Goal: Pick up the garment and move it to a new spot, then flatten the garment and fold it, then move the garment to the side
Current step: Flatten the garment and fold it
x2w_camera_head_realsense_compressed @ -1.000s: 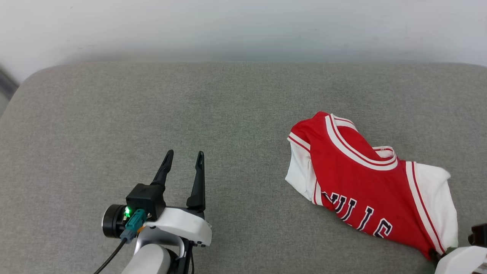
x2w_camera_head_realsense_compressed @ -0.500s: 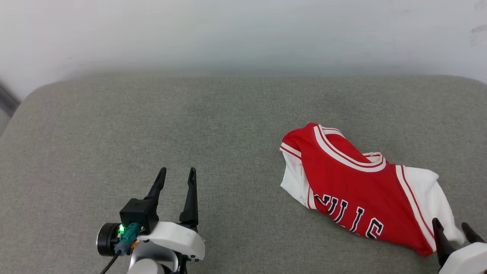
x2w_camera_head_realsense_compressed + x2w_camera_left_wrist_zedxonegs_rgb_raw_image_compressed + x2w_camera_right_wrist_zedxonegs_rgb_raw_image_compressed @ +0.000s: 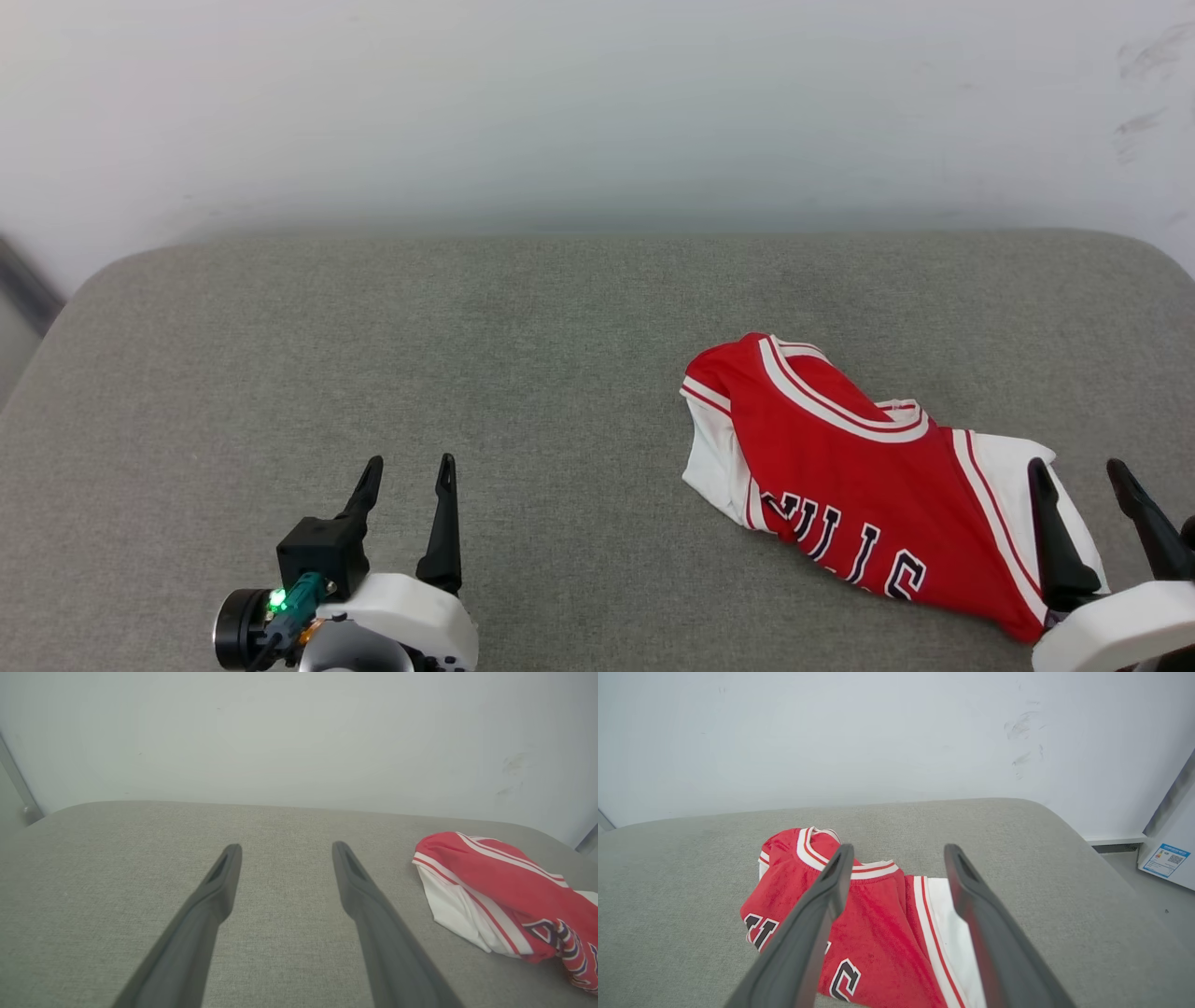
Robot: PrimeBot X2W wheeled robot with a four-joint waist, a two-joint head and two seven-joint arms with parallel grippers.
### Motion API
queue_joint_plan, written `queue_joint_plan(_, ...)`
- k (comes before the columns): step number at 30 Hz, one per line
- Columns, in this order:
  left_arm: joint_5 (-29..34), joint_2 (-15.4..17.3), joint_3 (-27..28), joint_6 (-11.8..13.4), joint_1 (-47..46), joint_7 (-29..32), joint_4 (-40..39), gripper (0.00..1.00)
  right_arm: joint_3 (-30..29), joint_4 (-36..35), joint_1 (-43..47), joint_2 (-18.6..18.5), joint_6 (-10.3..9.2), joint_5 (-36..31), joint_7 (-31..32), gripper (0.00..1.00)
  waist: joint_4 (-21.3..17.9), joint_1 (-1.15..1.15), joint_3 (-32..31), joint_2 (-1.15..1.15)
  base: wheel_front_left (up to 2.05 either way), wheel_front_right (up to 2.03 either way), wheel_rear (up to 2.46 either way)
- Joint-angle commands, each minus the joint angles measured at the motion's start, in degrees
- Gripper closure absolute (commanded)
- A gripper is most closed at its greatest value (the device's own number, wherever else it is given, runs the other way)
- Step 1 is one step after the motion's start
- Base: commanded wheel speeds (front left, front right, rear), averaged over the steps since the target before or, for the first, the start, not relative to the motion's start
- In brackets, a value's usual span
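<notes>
Right end effector (image 3: 1074,465) let go, fingers apart; garment (image 3: 831,476) lies diagonally, collar pointing away.

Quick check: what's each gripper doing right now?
Left gripper: open, holding nothing.
Right gripper: open, holding nothing, poised by the garment.

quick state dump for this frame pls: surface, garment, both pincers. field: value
surface: grey fabric cushion, pale wall behind
garment: red and white jersey, loosely bunched on the cushion's right half; collar and part of the chest lettering showing
left pincer: open, empty, over bare cushion, apart from the garment
right pincer: open, empty, at the garment's white sleeve end; contact unclear
flattened or folded: not yet
</notes>
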Motion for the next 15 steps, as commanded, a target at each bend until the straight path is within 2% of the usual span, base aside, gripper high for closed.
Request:
queue_joint_plan(1, -0.1, 0.3, 0.1, 0.3, 0.4, 0.2, 0.0, 0.0, 0.8, -0.7, -0.5, 0.3, -0.02, -0.7, -0.7, 0.0, 0.0, 0.0, -0.1, 0.0, 0.0, 0.0, 0.0)
queue_joint_plan(9, 0.9, 1.1, -1.9, -0.2, -2.6, 4.3, -0.3, 0.0, 5.1, -2.9, -2.5, 0.5, -0.03, -1.8, -3.4, 0.0, -0.4, 0.0, 0.4, 0.0, 0.0, 0.0, 0.0)
queue_joint_plan(15, 1.1, -0.6, -6.3, -3.4, -10.0, 12.4, 1.0, 0.0, 7.4, -4.6, -4.7, 0.2, -0.02, -1.6, -3.9, 0.0, -2.9, 0.0, 3.9, 0.0, 0.0, 0.0, 0.0)
